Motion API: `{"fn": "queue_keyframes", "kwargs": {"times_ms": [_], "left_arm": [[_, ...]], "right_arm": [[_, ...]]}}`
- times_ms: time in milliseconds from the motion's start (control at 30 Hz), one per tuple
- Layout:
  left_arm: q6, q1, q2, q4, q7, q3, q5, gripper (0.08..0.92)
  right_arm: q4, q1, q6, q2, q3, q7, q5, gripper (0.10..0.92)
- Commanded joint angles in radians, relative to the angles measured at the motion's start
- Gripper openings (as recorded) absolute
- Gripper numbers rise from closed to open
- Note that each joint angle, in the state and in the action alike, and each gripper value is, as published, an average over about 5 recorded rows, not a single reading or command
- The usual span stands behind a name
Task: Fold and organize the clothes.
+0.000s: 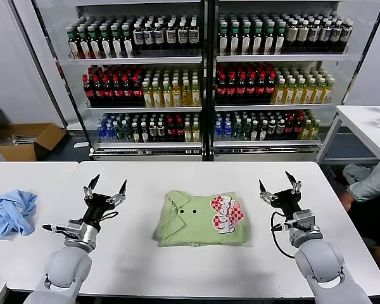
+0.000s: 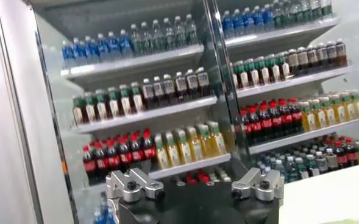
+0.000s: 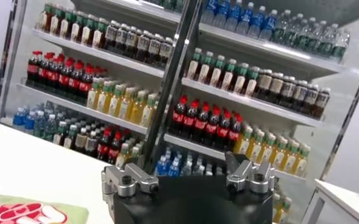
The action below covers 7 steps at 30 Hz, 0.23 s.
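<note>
At the lower centre of the head view, the polo shirt (image 1: 202,218) is seen folded into a compact rectangle on the table (image 1: 177,266). The left gripper (image 1: 105,188) and right gripper (image 1: 279,185) are held spread and empty on either side. Folding is judged essentially done; little appears left.

The head view looks forward and down from above the white table (image 1: 196,266), taking in both raised arms in the lower corners of the frame and the drink shelves (image 1: 206,76) across the top. Each wrist view sits close behind its own gripper, low at the frame's bottom edge, and faces outward and slightly up at those same shelves (image 2: 167,109) (image 3: 185,91), tilted. The right wrist view also catches the green polo shirt (image 3: 27,213) at its lower left, which lies mid-frame in the head view (image 1: 202,218).
</note>
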Motion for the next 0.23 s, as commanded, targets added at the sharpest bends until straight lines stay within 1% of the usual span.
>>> {"fn": "queue_keyframes", "kwargs": {"times_ms": [33, 233], "left_arm": [[0.069, -0.010, -0.004, 0.004, -0.010, 0.024, -0.062, 0.823], [0.048, -0.004, -0.012, 0.009, -0.004, 0.028, -0.021, 0.822]], "right_arm": [[0.000, -0.015, 0.017, -0.001, -0.010, 0.006, -0.024, 0.823], [-0.009, -0.001, 0.025, 0.008, -0.019, 0.013, -0.023, 0.823]]}}
